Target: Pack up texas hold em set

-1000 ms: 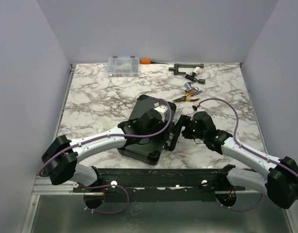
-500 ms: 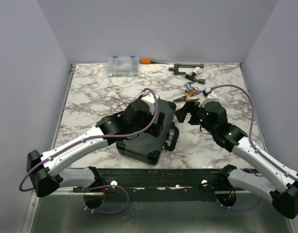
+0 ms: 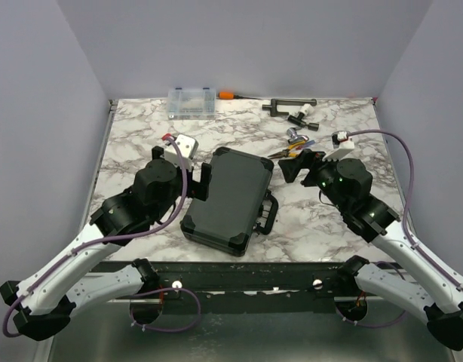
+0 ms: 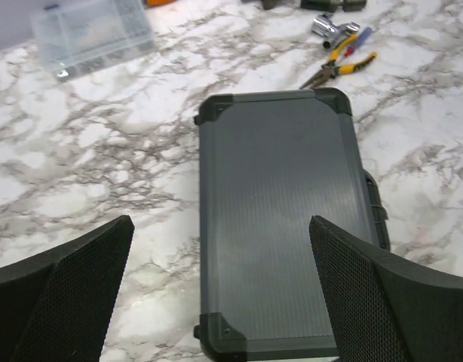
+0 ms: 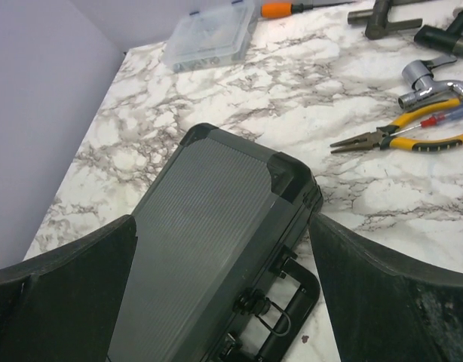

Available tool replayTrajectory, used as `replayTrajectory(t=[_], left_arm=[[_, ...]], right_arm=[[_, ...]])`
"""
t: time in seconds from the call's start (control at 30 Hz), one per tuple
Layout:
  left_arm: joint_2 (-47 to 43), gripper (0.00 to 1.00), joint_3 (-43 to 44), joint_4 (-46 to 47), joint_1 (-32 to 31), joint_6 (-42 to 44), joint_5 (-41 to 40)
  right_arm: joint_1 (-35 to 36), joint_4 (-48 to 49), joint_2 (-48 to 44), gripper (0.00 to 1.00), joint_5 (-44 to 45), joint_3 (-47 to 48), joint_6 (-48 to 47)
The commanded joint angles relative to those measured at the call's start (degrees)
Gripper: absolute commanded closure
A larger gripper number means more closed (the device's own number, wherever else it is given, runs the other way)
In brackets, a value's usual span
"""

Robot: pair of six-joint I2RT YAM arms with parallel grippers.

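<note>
The black case lies flat on the marble surface, lid down, in the near middle between the two arms. Its handle faces the right arm. No cards, chips or discs show anywhere outside it, so the set looks packed and the task seems to be at its closing step.

The left pincer hangs just beside the case's left edge, fingers wide apart and holding nothing. The right pincer hangs near the far right corner, also spread wide and empty. Neither touches the case.

The right wrist view shows the clasps beside the handle, but I cannot tell whether they are snapped shut. If they are loose, the next move calls for a firm press on each clasp from the right side, keeping away from the pliers lying just beyond.
</note>
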Motion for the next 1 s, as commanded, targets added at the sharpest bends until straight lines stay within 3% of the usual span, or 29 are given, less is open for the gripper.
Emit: replayTrajectory(t=[0.0,0.1,0.2,0.97], left_arm=[[-4.25,0.01,-2.80,-1.32,0.64,5.65,-7.09],[-6.99,0.01,-7.22,1.18,0.89,6.44,-10.12],[-9.01,0.02,-12.07,4.61,2.08,6.86,-8.26],[-11.46,0.01,-13.34,5.19,2.20,6.40,-9.79]], right_arm=[[0.03,3.80,-2.52,0.00,1.99,1.20,-3.29],[0.07,7.00,-4.32,0.00,3.61,-0.55,-3.27],[0.07,11.31,-6.20,0.00,3.38,-2.90,-3.62],[0.09,13.54,-4.24,0.00,1.41,-2.82,-2.85]])
